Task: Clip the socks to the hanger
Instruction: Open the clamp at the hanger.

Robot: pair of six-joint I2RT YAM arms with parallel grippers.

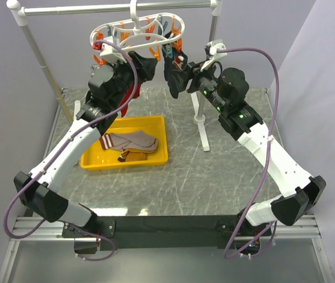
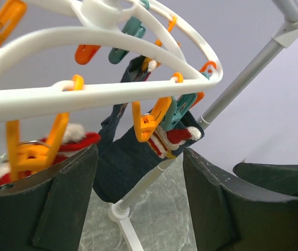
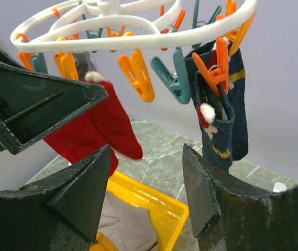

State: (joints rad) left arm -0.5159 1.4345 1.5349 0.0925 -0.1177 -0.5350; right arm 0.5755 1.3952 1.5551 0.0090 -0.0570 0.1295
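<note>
Both arms are crowding the space under the hanger (image 1: 138, 32), w/ left gripper (image 2: 138, 172) & right gripper (image 3: 146, 178) gaping wide. Red sock (image 3: 94, 130), navy sock (image 3: 219, 133) & orange pegs (image 3: 138, 73) are hanging btwn them. Stand pole (image 1: 204, 132) is blocking the right side; room is lying open above the yellow tray (image 1: 126, 163)

From above and behind we look down over the whole table (image 1: 214, 177); our two wrist views sit close beneath the hanger (image 1: 138, 29), facing roughly level, both sharing it

The white hanger (image 2: 112, 90) hangs over the surface's far edge, a red sock (image 3: 94, 130) and a navy sock (image 3: 224, 125) clipped on. Grey-beige socks (image 1: 133, 141) lie left of centre.
</note>
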